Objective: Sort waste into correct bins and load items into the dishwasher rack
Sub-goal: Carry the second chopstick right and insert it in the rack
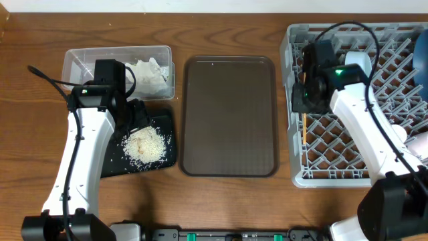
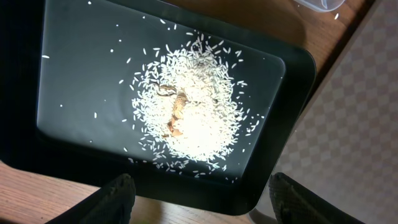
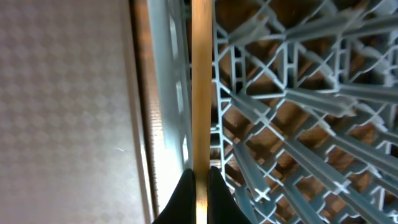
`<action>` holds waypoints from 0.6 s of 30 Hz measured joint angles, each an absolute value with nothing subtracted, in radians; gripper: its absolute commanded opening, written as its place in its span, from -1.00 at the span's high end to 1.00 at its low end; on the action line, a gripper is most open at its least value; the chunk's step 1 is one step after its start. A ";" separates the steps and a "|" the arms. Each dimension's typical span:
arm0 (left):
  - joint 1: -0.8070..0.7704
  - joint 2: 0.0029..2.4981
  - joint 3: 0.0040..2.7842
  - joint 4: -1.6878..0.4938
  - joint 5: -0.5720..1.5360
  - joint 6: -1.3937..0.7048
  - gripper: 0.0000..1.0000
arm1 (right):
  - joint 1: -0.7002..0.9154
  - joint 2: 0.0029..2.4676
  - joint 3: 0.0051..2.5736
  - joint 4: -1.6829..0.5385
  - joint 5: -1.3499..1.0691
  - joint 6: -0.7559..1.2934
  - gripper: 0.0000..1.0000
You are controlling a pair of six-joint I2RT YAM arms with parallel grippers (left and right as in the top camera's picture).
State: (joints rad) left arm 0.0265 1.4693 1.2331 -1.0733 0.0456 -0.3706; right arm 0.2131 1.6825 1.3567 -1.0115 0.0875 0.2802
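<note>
The heap of white rice (image 1: pixel 145 145) lies on the flat black tray (image 1: pixel 164 120); in the left wrist view the rice (image 2: pixel 189 106) fills the middle of the black tray (image 2: pixel 74 62). My left gripper (image 2: pixel 202 202) is open and empty above the tray. The crumpled white napkin (image 1: pixel 150 72) sits in the clear tub (image 1: pixel 87 60). My right gripper (image 3: pixel 200 186) is shut on a wooden chopstick (image 3: pixel 200 81), held over the left side of the grey dishwasher rack (image 1: pixel 321 177). The chopstick (image 1: pixel 303 130) shows inside the rack. A white cup (image 1: pixel 356 61) and a dark-blue plate (image 1: pixel 421 57) sit in the rack.
The brown serving tray (image 1: pixel 229 115) lies between the black tray and the rack. Its patterned surface (image 3: pixel 62 99) shows left of the rack wall in the right wrist view. A white item (image 1: pixel 418 142) sits at the rack's right edge.
</note>
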 measured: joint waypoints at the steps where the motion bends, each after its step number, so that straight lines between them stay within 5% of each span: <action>1: 0.027 1.469 1.233 -1.073 0.046 -0.370 -0.44 | 0.211 1.682 1.343 -1.003 0.088 0.278 0.98; 12: 0.027 1.469 1.233 -1.074 0.046 -0.370 -0.45 | 0.194 1.691 1.240 -0.898 0.087 0.224 0.91; 18: 0.027 1.469 1.233 -1.074 0.047 -0.371 -0.44 | 0.194 1.691 1.240 -0.881 0.062 0.216 0.70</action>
State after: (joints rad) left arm 0.0265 1.4693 1.2331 -1.0737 0.0471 -0.3706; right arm 0.1936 1.6913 1.2404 -0.8806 0.0620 0.2161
